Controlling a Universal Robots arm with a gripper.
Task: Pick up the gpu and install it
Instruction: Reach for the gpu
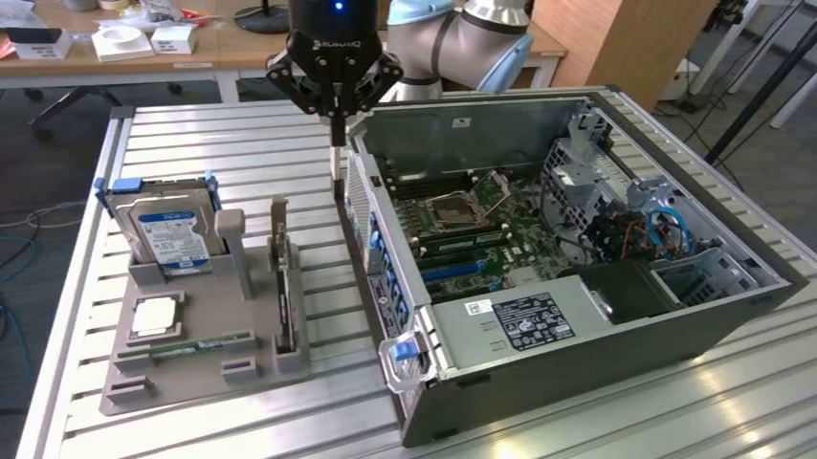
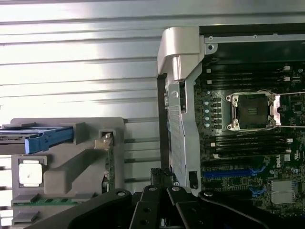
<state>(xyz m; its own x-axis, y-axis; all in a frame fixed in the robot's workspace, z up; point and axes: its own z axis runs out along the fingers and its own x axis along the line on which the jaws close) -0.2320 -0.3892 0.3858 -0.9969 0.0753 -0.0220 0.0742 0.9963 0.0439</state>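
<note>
Gpu (image 1: pixel 282 277) stands on edge in grey tray (image 1: pixel 191 375) on worktop (image 1: pixel 255 134), at exterior view's left of pc case (image 1: pixel 575 382). Gripper (image 1: pixel 337 139) hangs shut, empty, near case's far corner. Card prob. light, stiff, fragile; best gripped by top edge.

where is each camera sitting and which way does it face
Exterior view: off the arm, raised, looking down over the table at the tray and the open computer case; the arm and its shut gripper show.
Wrist view: on the wrist, looking down along the gripper at the computer case and the tray.
Shared: gripper, tray, computer case.
</note>
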